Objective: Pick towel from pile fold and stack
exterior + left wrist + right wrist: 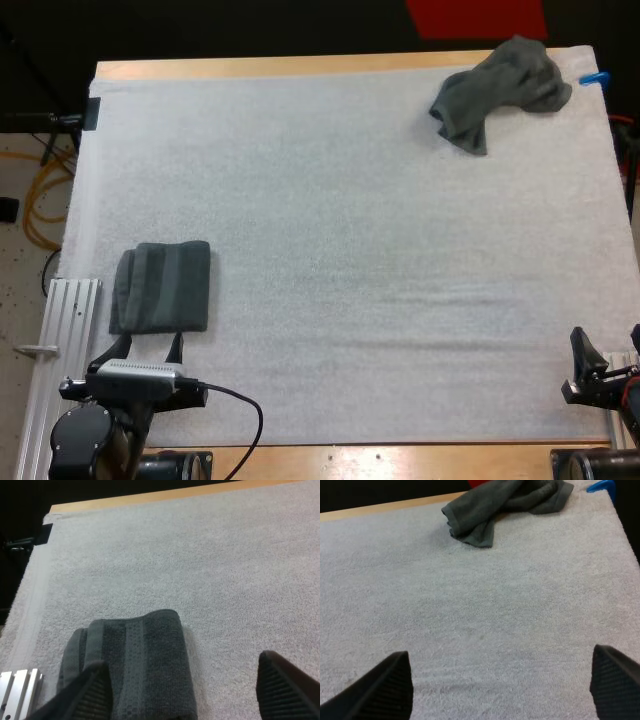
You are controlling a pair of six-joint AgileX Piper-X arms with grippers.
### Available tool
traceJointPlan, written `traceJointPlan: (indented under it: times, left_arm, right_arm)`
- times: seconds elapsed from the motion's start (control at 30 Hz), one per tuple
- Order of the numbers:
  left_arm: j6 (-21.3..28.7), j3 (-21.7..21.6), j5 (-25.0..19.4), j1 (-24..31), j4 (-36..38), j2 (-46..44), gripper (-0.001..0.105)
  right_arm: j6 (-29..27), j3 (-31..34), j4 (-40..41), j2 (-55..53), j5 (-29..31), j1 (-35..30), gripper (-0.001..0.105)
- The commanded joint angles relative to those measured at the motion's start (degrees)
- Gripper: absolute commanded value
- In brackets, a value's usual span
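Where left gripper (150, 346) hangs, folded towel (162, 285) lies ahead.

Robot lab, white mat (350, 250) on wooden table (300, 66), aluminium rail (62, 320) (cables (42, 190) on floor)

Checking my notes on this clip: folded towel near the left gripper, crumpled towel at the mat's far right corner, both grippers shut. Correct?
Not shut: the wrist views show the left gripper and right gripper open. The folded towel and crumpled towel lie as you say.
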Motion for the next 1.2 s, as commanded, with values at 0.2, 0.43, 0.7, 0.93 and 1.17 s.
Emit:
traceJointPlan:
  times: [0.2,0.43,0.7,0.93,1.17]
  left_arm:
    - [-0.12,-0.1,0.37,-0.04,-0.5,-8.0,0.059]
    - [-0.12,-0.11,0.7,-0.04,-0.5,-7.99,0.059]
    - [-0.25,-6.52,6.29,-0.04,-0.5,-2.17,0.059]
    - [-0.25,-15.36,17.57,-0.04,-0.5,9.39,0.059]
    - [-0.25,-22.12,33.09,-0.04,-0.5,19.95,0.059]
  right_arm:
    - [0.07,-0.1,-0.78,-2.32,-0.25,-0.2,0.071]
    - [0.03,-0.1,-0.77,-2.14,-0.25,-0.2,0.071]
    - [-1.81,-5.12,-0.8,3.48,-0.25,-0.2,0.071]
    - [-4.8,-13.68,-0.64,13.03,-3.29,-0.2,0.071]
    - [-5.37,-21.32,1.34,24.99,-17.44,-0.2,0.071]
